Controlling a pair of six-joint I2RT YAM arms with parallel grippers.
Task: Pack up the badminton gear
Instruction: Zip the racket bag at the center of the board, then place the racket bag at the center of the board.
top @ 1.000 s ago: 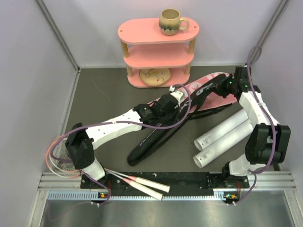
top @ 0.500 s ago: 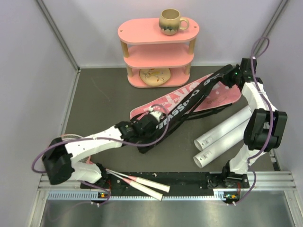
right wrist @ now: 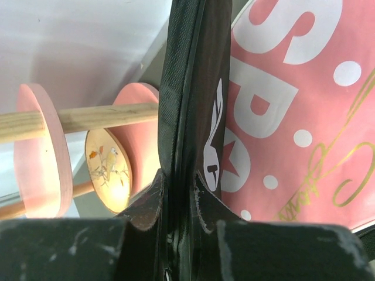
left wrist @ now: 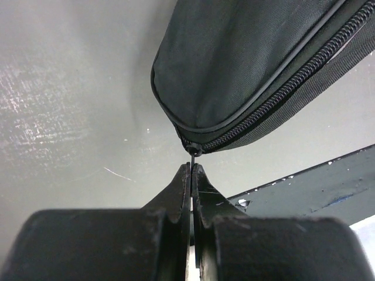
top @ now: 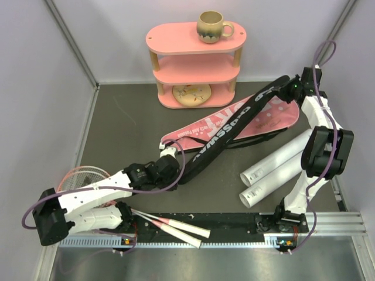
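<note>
The black CROSSWAY bag (top: 225, 134) stretches diagonally across the table, over the pink racket bag (top: 266, 122). My left gripper (top: 171, 164) is shut on the bag's zipper pull (left wrist: 192, 153) at its narrow near end (left wrist: 246, 76). My right gripper (top: 280, 86) is shut on the bag's wide far end (right wrist: 187, 93) and holds it raised on edge, the pink bag (right wrist: 304, 105) beside it. Two white tubes (top: 275, 172) lie at the right. A pink-framed racket head (top: 82, 178) shows at the left; two white handles (top: 173, 227) lie by the near rail.
A pink three-tier oval shelf (top: 196, 65) stands at the back, a beige mug (top: 211, 26) on its top tier and a painted plate (top: 190, 93) on its bottom one. Grey walls close in at left and right. A black rail (top: 234, 221) runs along the near edge.
My left gripper has pulled the zipper pull toward the near left, down the length of the black bag. My right gripper has drawn the bag's wide end back, stretching it straight.
</note>
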